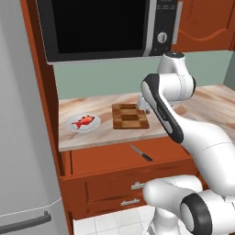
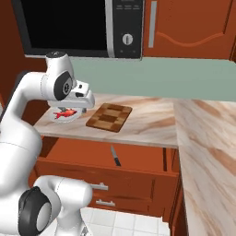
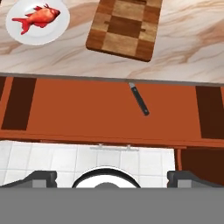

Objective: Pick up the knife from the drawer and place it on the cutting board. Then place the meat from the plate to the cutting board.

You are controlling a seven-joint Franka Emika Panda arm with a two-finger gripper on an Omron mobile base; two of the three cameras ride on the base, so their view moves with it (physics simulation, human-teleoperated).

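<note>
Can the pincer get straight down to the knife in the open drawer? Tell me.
Probably yes. The knife lies alone in the pulled-out drawer, only its blade tip by the counter edge. The pincer is open above, nothing between.

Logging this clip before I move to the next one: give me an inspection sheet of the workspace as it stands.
Surface: marbled counter, corner run.
Job's things: knife lies in the open drawer, blade partly under the counter edge; cutting board bare; meat on the plate, left of the board.
Clutter: nothing seen.
Grippers: gripper open, holding nothing, above the drawer.
Cables: nothing seen.
Surroundings: microwave above the counter, wooden cabinets, fridge at left, tiled floor.
</note>
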